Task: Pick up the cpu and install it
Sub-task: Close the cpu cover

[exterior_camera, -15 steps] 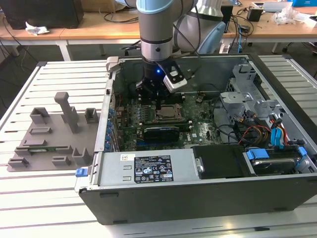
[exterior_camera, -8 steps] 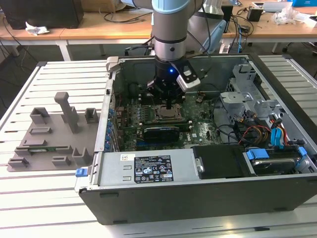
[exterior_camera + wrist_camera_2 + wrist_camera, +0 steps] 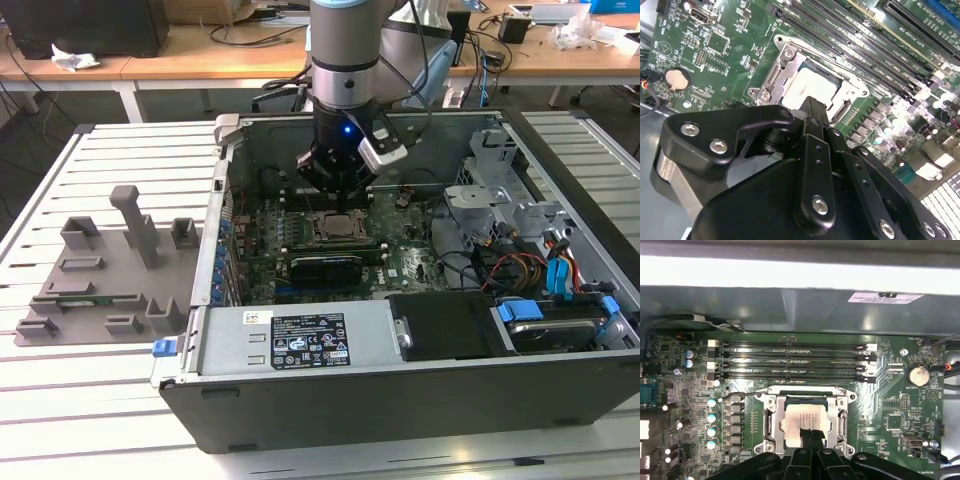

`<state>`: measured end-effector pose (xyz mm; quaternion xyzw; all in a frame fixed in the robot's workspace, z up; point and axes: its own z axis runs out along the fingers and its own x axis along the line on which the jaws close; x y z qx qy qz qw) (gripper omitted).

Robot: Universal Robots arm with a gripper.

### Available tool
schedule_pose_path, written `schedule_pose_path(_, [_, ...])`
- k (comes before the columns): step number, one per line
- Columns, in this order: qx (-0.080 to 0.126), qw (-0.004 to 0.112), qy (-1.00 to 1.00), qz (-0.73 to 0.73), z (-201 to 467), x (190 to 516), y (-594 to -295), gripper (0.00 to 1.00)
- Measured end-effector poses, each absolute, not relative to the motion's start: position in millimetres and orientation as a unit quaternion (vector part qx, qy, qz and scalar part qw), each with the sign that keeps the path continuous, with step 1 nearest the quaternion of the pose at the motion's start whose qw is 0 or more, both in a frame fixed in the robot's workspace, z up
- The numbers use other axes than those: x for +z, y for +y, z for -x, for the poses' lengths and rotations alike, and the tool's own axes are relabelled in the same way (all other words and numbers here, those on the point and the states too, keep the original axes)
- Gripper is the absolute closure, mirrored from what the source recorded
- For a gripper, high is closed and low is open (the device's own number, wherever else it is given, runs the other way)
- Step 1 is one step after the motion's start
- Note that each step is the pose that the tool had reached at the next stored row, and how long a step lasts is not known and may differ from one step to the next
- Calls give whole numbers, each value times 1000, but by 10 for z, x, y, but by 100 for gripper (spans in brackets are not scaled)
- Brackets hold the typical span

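Trouble, as we judged it, could come from the chip (image 3: 807, 419) sitting slightly askew in its socket frame (image 3: 771, 421). A downward push from the claw (image 3: 813, 436) on a chip not fully seated might bend the fine contacts beneath, which we could not see. A sideways drag could scratch the lid or nudge it off square, and the claw's bulk stood near the memory slots (image 3: 790, 360). The chip lay flat inside the frame on the green circuit board (image 3: 890, 410), within the open computer case (image 3: 400, 405); whether it was fully down we could not tell. The claw hung directly over it, its two black fingers (image 3: 807, 438) drawn narrow, side by side, with nothing visibly between them; touching the chip or just above it, we could not say. The chip was a flat square with a pale, satiny metal top. The frame was bright stamped steel with screws at its corners, the fingers matte black bars studded with small bolts, and the case walls dull grey sheet metal.
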<state>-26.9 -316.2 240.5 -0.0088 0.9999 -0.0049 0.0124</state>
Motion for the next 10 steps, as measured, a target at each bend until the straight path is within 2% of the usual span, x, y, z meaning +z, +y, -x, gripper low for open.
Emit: schedule_pose_path(10, [-5,12,1000,9,269,2425,-3163,89])
